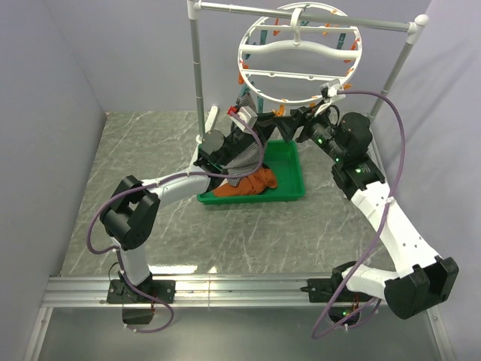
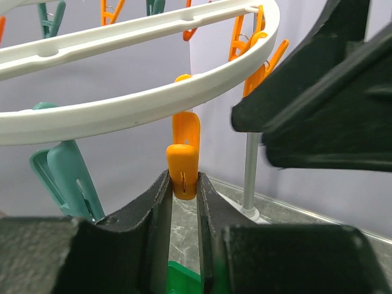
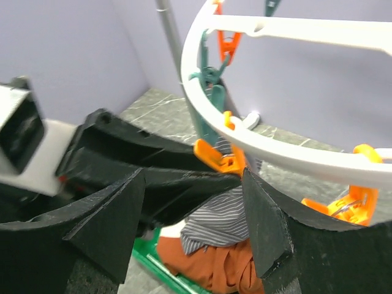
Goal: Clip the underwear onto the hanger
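Grip: my left pincer (image 2: 182, 179), nearly closed, nips orange plastic clothespin (image 2: 184, 156) on white ring-shaped hanger (image 2: 122, 110); grey striped underwear (image 3: 217, 223) at eight o'clock of my partly open right pincer (image 3: 193, 177).

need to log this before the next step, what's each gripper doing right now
left gripper: closed on an orange clothespin of the hanger
right gripper: open, holding nothing
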Action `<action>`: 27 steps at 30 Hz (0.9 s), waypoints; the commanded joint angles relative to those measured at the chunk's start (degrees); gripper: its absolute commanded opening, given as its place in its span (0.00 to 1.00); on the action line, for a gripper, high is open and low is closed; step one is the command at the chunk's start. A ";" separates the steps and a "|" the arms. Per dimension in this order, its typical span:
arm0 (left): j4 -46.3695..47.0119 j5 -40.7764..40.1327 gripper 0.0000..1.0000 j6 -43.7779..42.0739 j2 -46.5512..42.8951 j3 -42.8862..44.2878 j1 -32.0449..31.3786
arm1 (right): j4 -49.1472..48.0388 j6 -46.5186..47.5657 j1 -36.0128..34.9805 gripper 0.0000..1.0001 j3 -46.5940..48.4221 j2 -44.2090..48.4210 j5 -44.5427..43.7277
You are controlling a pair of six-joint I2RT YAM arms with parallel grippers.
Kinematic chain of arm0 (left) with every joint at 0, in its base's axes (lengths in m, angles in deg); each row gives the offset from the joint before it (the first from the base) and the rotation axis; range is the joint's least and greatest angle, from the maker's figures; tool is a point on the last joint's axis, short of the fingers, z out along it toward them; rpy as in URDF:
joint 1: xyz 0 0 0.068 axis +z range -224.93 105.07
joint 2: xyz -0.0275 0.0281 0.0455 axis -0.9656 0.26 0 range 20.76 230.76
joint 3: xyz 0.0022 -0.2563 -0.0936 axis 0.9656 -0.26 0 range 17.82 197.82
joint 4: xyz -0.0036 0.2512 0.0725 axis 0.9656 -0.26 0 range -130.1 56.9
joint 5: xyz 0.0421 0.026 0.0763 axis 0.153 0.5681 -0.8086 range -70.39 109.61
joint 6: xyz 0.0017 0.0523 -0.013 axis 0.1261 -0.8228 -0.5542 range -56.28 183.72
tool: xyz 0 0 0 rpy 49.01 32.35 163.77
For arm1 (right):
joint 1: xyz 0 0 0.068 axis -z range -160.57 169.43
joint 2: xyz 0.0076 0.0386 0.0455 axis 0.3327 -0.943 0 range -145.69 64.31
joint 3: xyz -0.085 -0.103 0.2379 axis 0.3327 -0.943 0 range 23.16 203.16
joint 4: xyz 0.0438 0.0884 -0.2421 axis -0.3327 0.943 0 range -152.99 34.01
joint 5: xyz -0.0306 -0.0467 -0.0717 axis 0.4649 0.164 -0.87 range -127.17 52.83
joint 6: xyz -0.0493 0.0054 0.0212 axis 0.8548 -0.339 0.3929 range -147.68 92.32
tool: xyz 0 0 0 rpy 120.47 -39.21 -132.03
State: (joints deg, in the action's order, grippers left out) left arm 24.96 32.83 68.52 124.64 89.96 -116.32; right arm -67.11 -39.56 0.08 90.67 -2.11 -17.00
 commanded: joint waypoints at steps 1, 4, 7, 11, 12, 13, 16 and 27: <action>3.02 1.38 0.15 0.65 -1.75 0.20 -0.01 | -4.40 1.60 -0.95 0.71 1.66 -1.17 -4.34; 2.76 2.08 0.13 0.39 -2.18 0.02 -0.10 | -4.67 1.95 -1.47 0.71 2.10 -2.32 -4.43; 2.32 2.17 0.12 0.21 -2.36 -0.07 -0.19 | -4.84 2.47 -1.83 0.71 2.54 -3.02 -4.69; 2.32 2.26 0.10 -0.49 -2.71 -0.68 -0.45 | -5.20 2.74 -2.27 0.69 2.81 -3.64 -6.88; 2.32 2.26 0.10 -0.75 -2.97 -0.94 -0.71 | -5.20 2.83 -2.35 0.67 2.89 -3.81 -7.59; 2.23 2.17 0.10 -0.75 -3.06 -1.03 -0.63 | -5.28 3.09 -2.53 0.66 2.90 -3.99 -8.12; 2.23 2.61 0.10 -1.54 -3.33 -1.39 -0.89 | -5.29 3.44 -2.97 0.63 3.25 -4.34 -9.96; 0.03 3.04 0.23 -2.86 -3.68 -1.12 -1.07 | -2.74 4.23 -3.59 0.28 6.14 -6.36 -11.82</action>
State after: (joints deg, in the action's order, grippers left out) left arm 24.42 33.48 67.14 124.09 88.94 -116.58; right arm -67.77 -35.51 -3.18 93.03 -8.12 -27.71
